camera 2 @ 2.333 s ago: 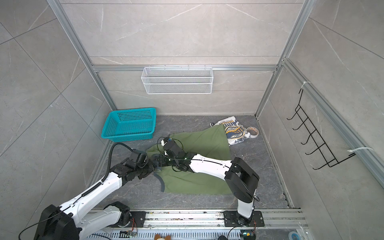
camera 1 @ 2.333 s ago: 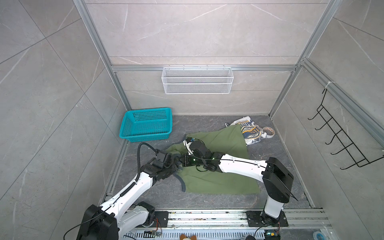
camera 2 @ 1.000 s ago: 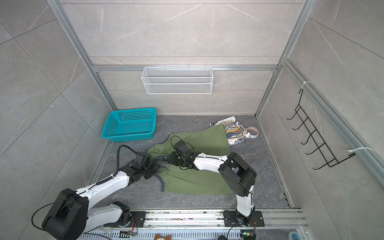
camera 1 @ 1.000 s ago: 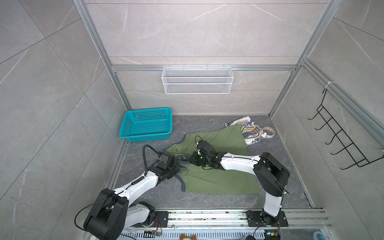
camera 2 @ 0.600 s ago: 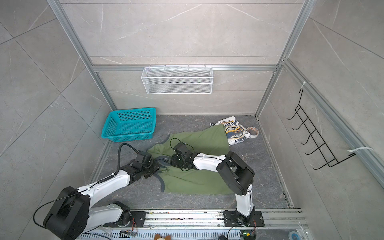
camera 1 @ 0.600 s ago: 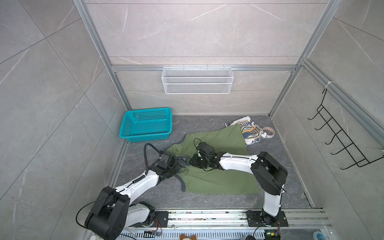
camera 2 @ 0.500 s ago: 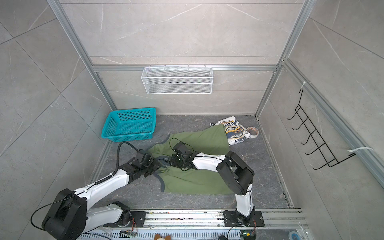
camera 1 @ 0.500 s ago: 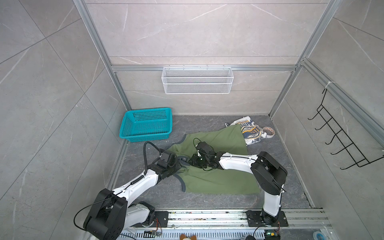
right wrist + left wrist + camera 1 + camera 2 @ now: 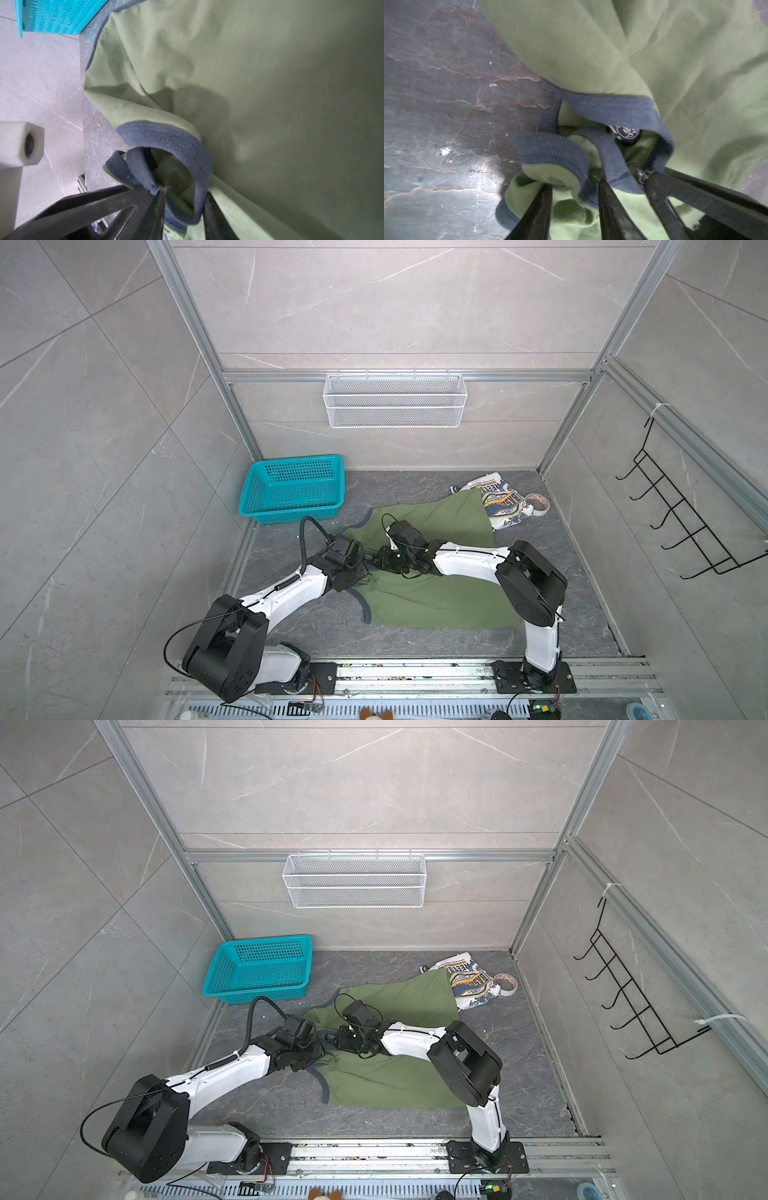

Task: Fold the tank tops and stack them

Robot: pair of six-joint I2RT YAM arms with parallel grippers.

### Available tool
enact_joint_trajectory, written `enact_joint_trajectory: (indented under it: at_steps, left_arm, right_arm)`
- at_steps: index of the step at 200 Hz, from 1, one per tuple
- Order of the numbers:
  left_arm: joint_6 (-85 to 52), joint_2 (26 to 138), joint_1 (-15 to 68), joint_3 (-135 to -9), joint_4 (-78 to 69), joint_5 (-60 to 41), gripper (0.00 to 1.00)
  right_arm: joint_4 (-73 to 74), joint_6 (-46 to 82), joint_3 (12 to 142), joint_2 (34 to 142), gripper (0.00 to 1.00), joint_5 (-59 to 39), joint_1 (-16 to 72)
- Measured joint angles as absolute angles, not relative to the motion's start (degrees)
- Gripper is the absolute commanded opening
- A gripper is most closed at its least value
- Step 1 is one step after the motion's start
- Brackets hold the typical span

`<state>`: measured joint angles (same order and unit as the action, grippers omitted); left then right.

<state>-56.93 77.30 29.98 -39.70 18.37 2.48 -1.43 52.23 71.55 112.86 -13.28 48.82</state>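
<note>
As the left gripper [image 9: 574, 185] and right gripper [image 9: 184, 195] stand partly open, loose around the grey trim [image 9: 166, 137] of the olive tank top [image 9: 436, 597], retreating might snag it.

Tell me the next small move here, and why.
Probably close both grippers on the strap trim. The left gripper and right gripper each stand open, with grey-trimmed straps of the green tank top between their jaws, and the top lies spread out, unfolded.
</note>
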Motion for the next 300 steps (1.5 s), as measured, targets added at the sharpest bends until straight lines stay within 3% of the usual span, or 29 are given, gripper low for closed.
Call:
enact_joint_trajectory:
  at_steps: [85,140,191,209,224,254,270,300]
  left_arm:
    - [-56.6,75.1,30.0,-37.6,15.9,5.1,0.01]
    - [-56.2,56.1,29.1,-35.3,20.6,11.0,0.0]
    - [-61.6,44.1,28.3,-32.3,31.2,14.9,0.16]
    - [-64.7,41.1,28.1,-30.9,37.3,16.3,0.22]
    - [-66.9,37.3,28.0,-29.7,42.7,17.8,0.46]
    - [-66.2,31.5,27.8,-29.9,47.2,20.0,0.62]
    - [-62.0,35.8,27.5,-32.2,46.1,19.4,0.69]
    - [-51.6,61.7,27.0,-46.0,42.4,15.8,0.72]
  right_arm:
    - [-4.3,49.9,74.8,114.1,0.13,-12.0,48.8]
    - [-6.3,47.7,82.2,117.6,0.07,-12.5,48.9]
    - [-8.8,45.5,92.9,122.3,0.09,-15.2,50.7]
    - [-10.7,44.1,95.7,124.2,0.26,-14.8,51.0]
    - [-12.0,43.1,96.5,125.0,0.45,-14.3,50.9]
    - [-14.6,40.5,95.8,124.3,0.61,-13.1,50.6]
    - [-16.1,39.1,93.0,121.6,0.62,-11.8,50.4]
    - [-18.2,38.7,84.4,112.2,0.62,-10.0,46.9]
